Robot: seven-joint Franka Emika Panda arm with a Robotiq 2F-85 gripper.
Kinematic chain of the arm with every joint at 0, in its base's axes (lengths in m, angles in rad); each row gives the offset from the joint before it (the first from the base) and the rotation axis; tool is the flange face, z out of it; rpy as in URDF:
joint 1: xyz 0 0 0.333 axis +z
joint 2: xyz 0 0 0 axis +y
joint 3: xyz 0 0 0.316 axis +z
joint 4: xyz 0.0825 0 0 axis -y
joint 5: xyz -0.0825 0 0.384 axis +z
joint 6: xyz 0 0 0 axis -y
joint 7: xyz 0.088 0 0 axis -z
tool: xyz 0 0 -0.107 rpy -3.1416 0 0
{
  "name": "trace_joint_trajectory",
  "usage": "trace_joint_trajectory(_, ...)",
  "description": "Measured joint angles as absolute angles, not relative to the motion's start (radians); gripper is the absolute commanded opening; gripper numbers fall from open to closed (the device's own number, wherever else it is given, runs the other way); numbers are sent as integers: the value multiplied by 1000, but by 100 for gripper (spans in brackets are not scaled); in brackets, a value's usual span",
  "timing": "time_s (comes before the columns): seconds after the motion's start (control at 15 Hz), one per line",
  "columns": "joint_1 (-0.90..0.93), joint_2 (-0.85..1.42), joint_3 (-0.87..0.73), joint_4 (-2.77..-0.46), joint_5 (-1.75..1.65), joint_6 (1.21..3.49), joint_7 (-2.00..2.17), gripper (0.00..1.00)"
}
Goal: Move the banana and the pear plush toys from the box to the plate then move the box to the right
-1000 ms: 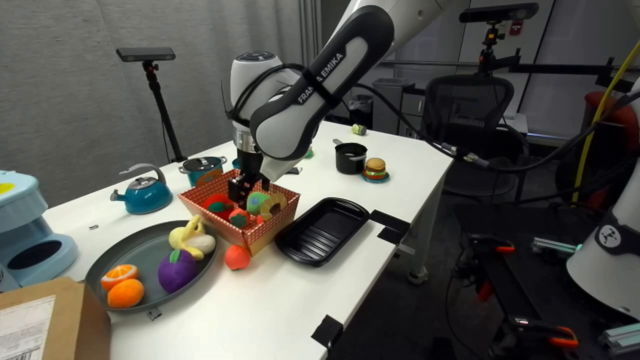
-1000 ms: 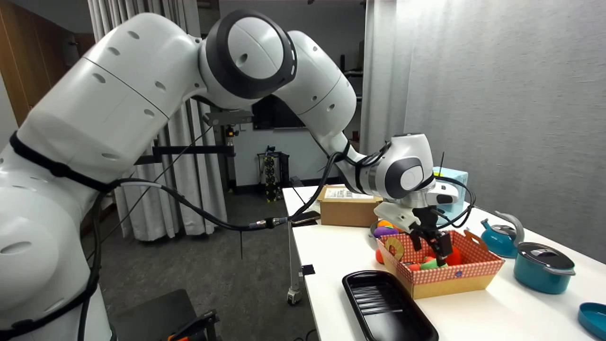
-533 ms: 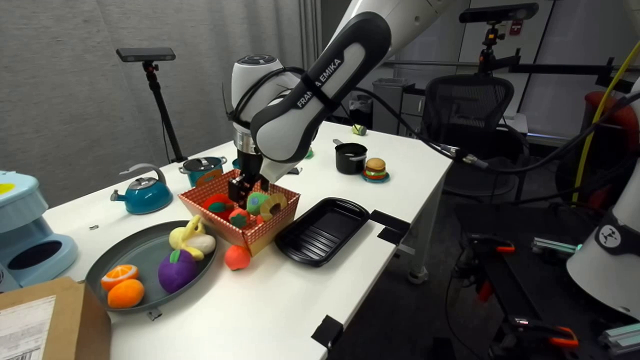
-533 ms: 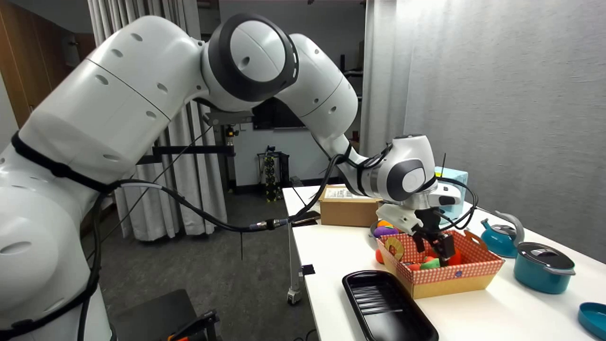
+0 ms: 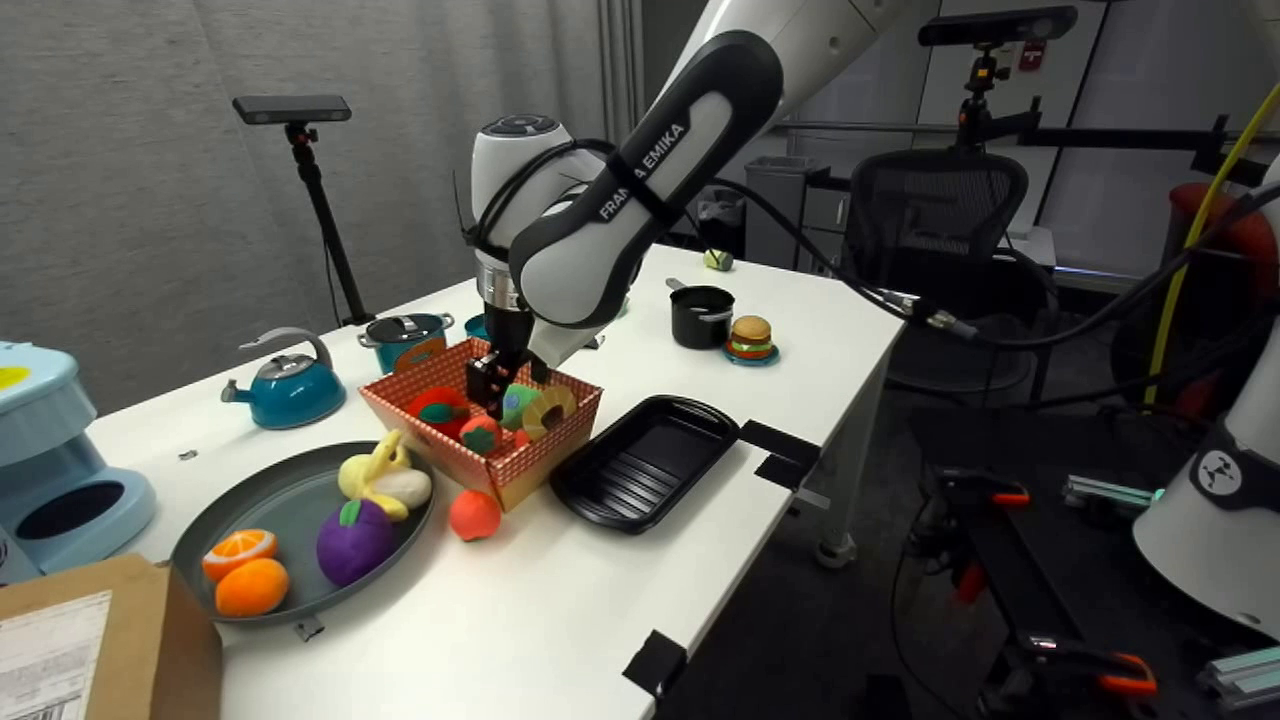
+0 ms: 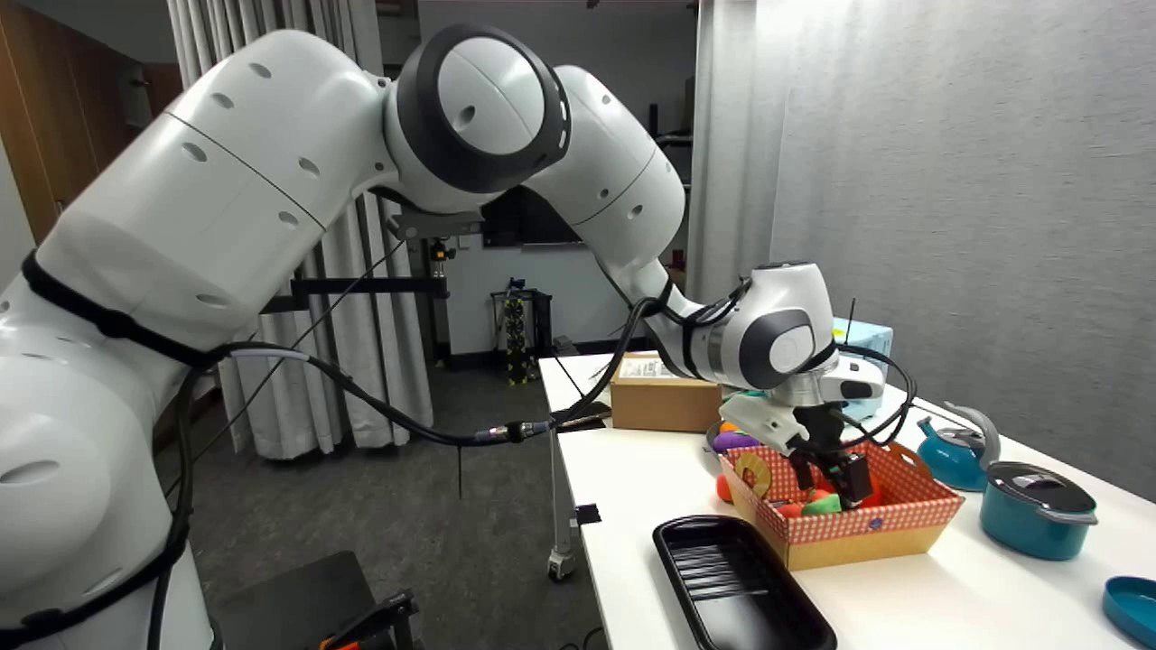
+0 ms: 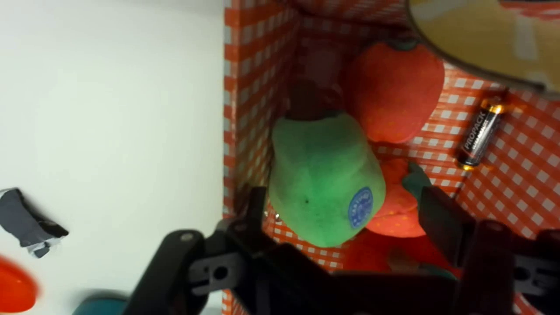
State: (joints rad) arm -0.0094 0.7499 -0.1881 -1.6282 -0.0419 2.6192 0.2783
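The red-checked box (image 5: pixel 545 472) stands on the table, also seen in an exterior view (image 6: pixel 871 543) and the wrist view (image 7: pixel 232 92). The green pear plush (image 7: pixel 326 183) lies inside it against one wall. It also shows in both exterior views (image 5: pixel 517 404) (image 6: pixel 821 506). My gripper (image 7: pixel 348 210) is open and reaches down into the box (image 5: pixel 513 388) (image 6: pixel 826 487). One finger is between the box wall and the pear; the other is over a red strawberry plush (image 7: pixel 396 221) beside it. The yellow banana plush (image 5: pixel 382 475) lies on the grey round plate (image 5: pixel 300 490).
Other red plush fruit (image 7: pixel 396 94) and a battery (image 7: pixel 481 133) lie in the box. A black baking tray (image 5: pixel 650 460) stands beside the box. A red plush (image 5: pixel 474 515) lies at its corner. A teal pot (image 6: pixel 1039 510) and kettle (image 5: pixel 295 388) stand behind.
My gripper has moved slightly lower and, in an exterior view, slightly to the right. The box and pear have shifted a little the same way. The gripper stays open.
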Motion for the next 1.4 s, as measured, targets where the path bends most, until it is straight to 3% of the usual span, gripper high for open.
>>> trace_joint_trajectory(0.13,-9,750,-187,-1633,-42,2619,278,84)
trace_joint_trajectory(0.2,-9,750,-187,-1634,-42,2619,278,64)
trace_joint_trajectory(0.33,-9,750,-186,-1638,-42,2619,278,55)
trace_joint_trajectory(0.53,-10,750,-187,-1646,-42,2619,278,29)
trace_joint_trajectory(0.8,-9,748,-187,-1648,-42,2619,278,3)
trace_joint_trajectory(0.87,-9,746,-186,-1648,-42,2619,278,0)
trace_joint_trajectory(1.4,33,655,-181,-1660,-43,2622,287,2)
